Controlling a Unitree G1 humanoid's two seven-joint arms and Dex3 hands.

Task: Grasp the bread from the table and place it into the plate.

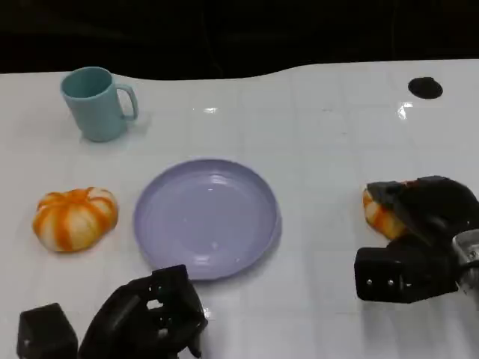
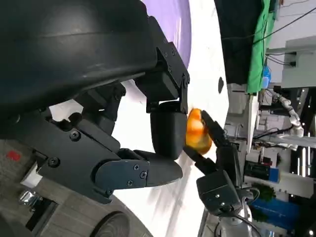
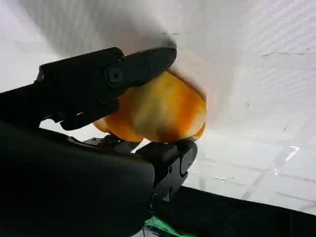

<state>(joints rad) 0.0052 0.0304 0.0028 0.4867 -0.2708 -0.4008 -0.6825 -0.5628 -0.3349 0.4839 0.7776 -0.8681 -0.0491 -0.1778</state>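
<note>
Head view has the right robot hand point(image 1: 419, 232) wrapped over an orange-and-white bread roll point(image 1: 380, 213), well to the right of the lilac plate point(image 1: 206, 217), so the carry runs leftward across the worktop point(image 1: 322, 149). Right wrist view confirms it: fingers point(image 3: 123, 74) are closing on the roll point(image 3: 158, 113) from both sides, roll apparently touching the white surface. Left robot hand point(image 1: 146, 318) sits just below the plate, curled, holding nothing. A second roll point(image 1: 75, 217) lies left of the plate, a teal mug point(image 1: 96, 101) beyond it.
</note>
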